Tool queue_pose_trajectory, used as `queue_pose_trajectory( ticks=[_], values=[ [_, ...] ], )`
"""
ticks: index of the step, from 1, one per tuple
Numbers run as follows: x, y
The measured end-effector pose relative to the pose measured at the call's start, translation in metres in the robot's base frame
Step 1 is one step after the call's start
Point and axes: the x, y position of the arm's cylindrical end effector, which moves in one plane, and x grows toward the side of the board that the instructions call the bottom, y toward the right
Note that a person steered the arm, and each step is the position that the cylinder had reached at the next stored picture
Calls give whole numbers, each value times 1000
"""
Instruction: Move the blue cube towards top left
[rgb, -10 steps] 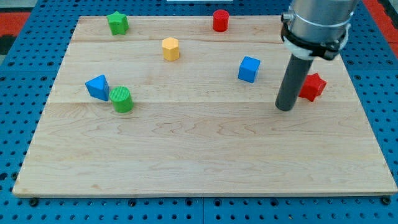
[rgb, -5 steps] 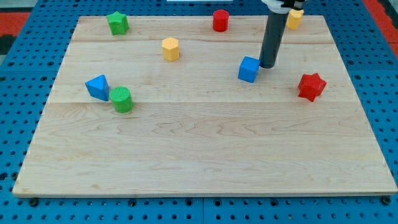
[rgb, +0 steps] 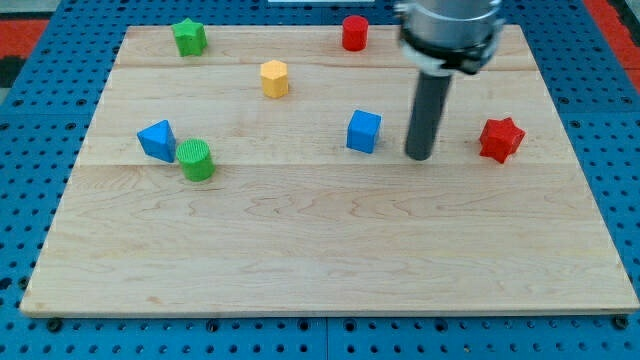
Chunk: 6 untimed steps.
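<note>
1. Blue cube (rgb: 364, 131) near the middle of the desk (rgb: 320, 250), a little toward the view's right; my tip (rgb: 420, 156) just to its right and slightly lower, apart from it, no contact visible.
2. No jaws on the end effector: a plain dark rod, holding nothing, able only to push.
3. Likely risk: a shove from this side driving the cube straight toward the view's left rather than up-left; better contact from the lower-right corner.
4. Off-centre contact probably spinning the cube or letting it slip off the rod.
5. Yellow block (rgb: 274, 77) lying up-left on the probable path, possibly knocked along.
6. Red star (rgb: 501, 139) near the rod on the view's right, exposed to any backswing.
7. Pale wood planks, smooth, low-friction by appearance; blue pegboard (rgb: 30, 150) around the edges.
</note>
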Motion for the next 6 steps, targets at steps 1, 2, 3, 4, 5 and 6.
queue_pose_trajectory(
  ticks=[1, 2, 3, 4, 5, 6],
  values=[
    [-22, 14],
    [-43, -70],
    [-7, -119],
    [82, -124],
    [44, -86],
    [-10, -108]
  ],
)
